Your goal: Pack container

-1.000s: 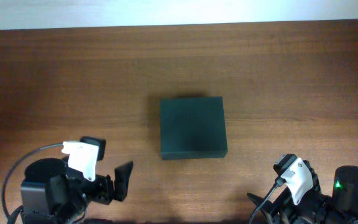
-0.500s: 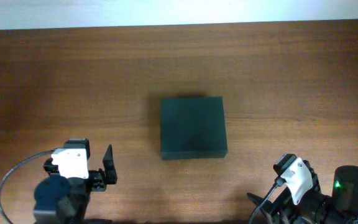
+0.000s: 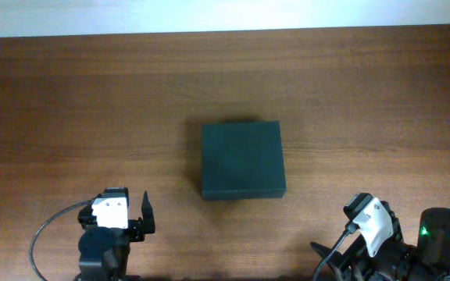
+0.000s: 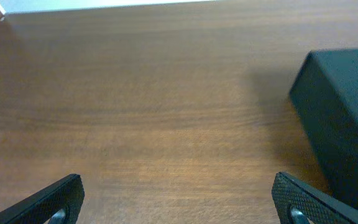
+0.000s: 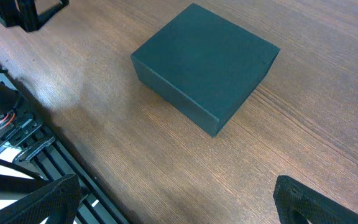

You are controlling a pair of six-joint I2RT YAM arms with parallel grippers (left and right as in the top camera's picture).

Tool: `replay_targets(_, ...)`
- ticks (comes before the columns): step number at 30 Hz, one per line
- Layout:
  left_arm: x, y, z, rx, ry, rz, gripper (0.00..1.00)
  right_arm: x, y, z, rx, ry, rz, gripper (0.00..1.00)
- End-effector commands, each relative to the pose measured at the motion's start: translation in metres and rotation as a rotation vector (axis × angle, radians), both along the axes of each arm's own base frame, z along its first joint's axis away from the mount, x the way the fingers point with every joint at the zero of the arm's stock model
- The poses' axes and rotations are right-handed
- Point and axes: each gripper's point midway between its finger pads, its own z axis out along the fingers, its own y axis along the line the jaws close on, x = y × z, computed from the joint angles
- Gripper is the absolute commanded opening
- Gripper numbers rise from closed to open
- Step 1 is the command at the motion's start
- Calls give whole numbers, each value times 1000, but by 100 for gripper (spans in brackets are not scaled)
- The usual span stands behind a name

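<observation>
The container point(image 3: 243, 159) is a dark green square box, lid shut, at the table's middle. It shows at the right edge of the left wrist view point(image 4: 344, 106) and in the upper middle of the right wrist view point(image 5: 205, 65). My left gripper point(image 4: 179, 199) is open and empty near the front edge, left of the box; overhead it sits at the lower left point(image 3: 141, 215). My right gripper point(image 5: 179, 199) is open and empty at the front right, apart from the box; overhead its white wrist housing and black fingers show.
The wooden table point(image 3: 92, 101) runs to a pale wall at the back. In the right wrist view the table's front edge, metal rails and cables point(image 5: 11, 134) lie at the lower left.
My left arm has swung round and shifted slightly left along the front edge, its fingers now pointing toward the back. The right arm and the box have not moved.
</observation>
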Motion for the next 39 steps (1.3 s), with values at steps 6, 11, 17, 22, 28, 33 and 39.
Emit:
replay_targets(6,-3,21,-17,28,-16,94,99,-1,1,1,3,-8,12,99)
replay_targets(11,-3,23,-31,28,2,108,99,-1,1,1,3,-8,12,99)
replay_targets(17,-4,23,-36,29,16,108,99,-1,1,1,3,-8,12,99)
replay_targets(22,-4,23,-37,28,18,107,99,-1,1,1,3,-8,12,99)
replay_targets(28,-4,20,-38,29,22,89,99,-1,1,1,3,-8,12,99)
replay_targets(33,-3,11,-40,30,28,47,99,-1,1,1,2,-8,11,99)
replay_targets(39,-5,10,-44,31,46,39,99,-1,1,1,3,-8,11,99)
